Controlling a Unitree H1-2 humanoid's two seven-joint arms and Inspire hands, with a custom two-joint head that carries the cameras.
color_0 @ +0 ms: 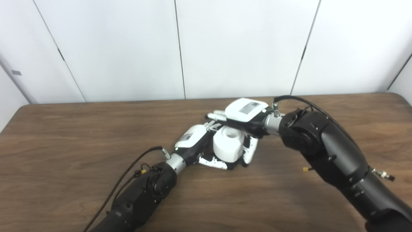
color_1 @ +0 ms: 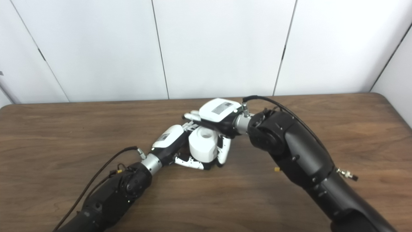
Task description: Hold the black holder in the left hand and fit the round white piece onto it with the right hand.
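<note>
I see a white round piece [color_0: 228, 143], white/black hands w/ grey labels, black arms, brown wood-grain table [color_0: 64, 138], white wall behind the table.

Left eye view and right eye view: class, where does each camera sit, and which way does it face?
Left eye view: on the head, looking down at the wooden table; both arms enter from below.
Right eye view: beside it, a little rightward, same aim.
Shared: left robot hand and right robot hand around the round white piece, white wall panels behind.
</note>
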